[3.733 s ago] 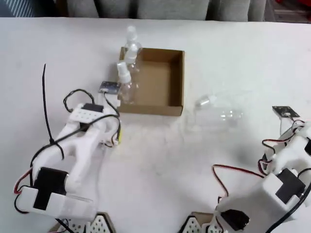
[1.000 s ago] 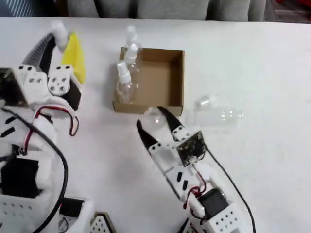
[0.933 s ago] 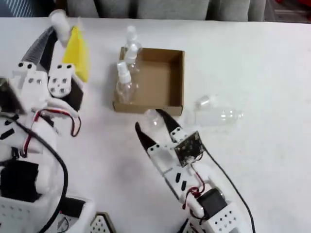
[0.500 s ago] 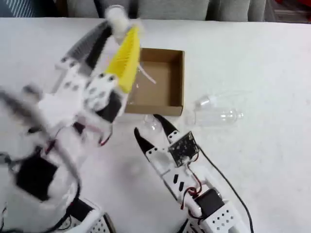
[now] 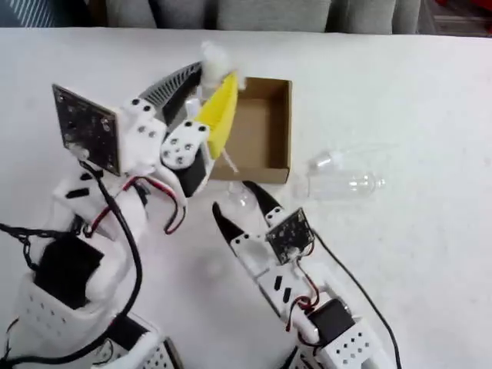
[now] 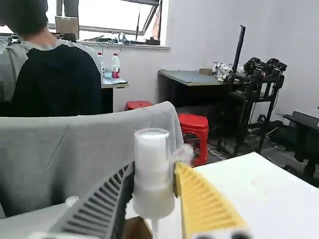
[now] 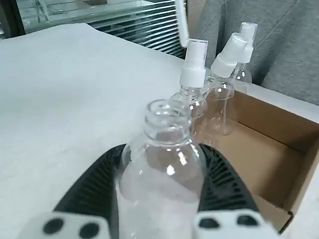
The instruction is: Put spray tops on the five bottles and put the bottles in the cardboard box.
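My left gripper (image 5: 213, 68) is shut on a white spray top (image 5: 214, 54), held over the left edge of the cardboard box (image 5: 280, 127); its thin dip tube (image 5: 228, 160) hangs down. In the left wrist view the spray top (image 6: 151, 172) sits between the grey and yellow fingers. My right gripper (image 5: 240, 198) is shut on an uncapped clear bottle (image 5: 237, 194), upright in front of the box. The right wrist view shows this bottle (image 7: 162, 174) with its neck open, and three capped bottles (image 7: 192, 89) beyond it at the box (image 7: 264, 129).
An uncapped clear bottle lies on its side beside a loose spray top on the white table (image 5: 400, 92), right of the box. Grey chair backs (image 5: 254, 14) line the table's far edge. Both arm bases stand at the near edge.
The left arm has swung right from the table's far left, carrying the spray top over the box's left edge. The right gripper has kept the bottle almost in place.
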`<state>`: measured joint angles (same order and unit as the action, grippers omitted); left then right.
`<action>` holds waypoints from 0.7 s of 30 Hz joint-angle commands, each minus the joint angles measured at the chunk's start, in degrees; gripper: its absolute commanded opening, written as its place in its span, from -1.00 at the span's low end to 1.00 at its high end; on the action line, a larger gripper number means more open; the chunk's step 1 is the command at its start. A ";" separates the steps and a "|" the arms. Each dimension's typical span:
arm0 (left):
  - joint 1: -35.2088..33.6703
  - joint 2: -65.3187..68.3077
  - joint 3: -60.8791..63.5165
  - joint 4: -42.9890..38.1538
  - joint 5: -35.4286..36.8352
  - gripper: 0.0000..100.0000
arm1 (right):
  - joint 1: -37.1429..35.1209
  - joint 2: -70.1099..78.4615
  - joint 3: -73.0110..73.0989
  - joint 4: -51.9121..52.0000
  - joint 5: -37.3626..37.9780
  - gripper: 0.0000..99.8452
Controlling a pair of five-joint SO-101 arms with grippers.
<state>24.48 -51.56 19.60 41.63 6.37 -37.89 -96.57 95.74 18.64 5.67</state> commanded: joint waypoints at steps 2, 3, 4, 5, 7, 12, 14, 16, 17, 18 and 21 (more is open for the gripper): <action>-0.75 -4.44 6.42 -0.26 -0.44 -0.96 | 0.22 -0.57 1.32 -1.27 0.70 -0.96; -0.66 -5.49 7.82 -0.26 -0.35 -0.96 | 0.22 -0.57 1.32 -1.27 0.70 -0.96; -0.48 -6.46 8.97 -0.35 -0.18 -0.96 | 0.22 -0.57 1.32 -1.27 0.70 -0.96; -0.40 -7.43 10.02 -0.53 -0.18 -0.96 | 0.22 -0.57 1.32 -1.27 0.70 -0.96; -0.40 -9.10 12.31 -3.43 -0.09 -0.96 | 0.22 -0.57 1.32 -1.27 0.70 -0.96; -0.84 -11.74 18.99 -11.08 -0.35 -0.96 | 0.22 -0.57 1.32 -1.10 0.70 -0.96; -0.84 -12.18 20.04 -12.40 -0.35 -0.96 | 0.22 -0.57 1.32 -1.01 0.70 -0.96; -0.57 -12.18 20.31 -12.48 -0.35 -0.96 | 0.22 -0.57 1.32 -1.01 0.70 -0.96; -0.48 -12.26 20.40 -12.40 -0.35 -0.96 | 0.22 -0.57 1.32 -0.92 0.70 -0.96; -0.48 -12.26 20.40 -12.04 -0.35 -0.96 | 0.22 -0.57 1.32 -0.92 0.70 -0.96; -0.40 -12.35 20.31 -8.79 -0.35 -0.96 | 0.22 -0.57 1.32 -0.92 0.70 -0.96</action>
<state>24.22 -62.73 40.44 31.43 6.37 -37.80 -96.57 95.74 18.64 5.67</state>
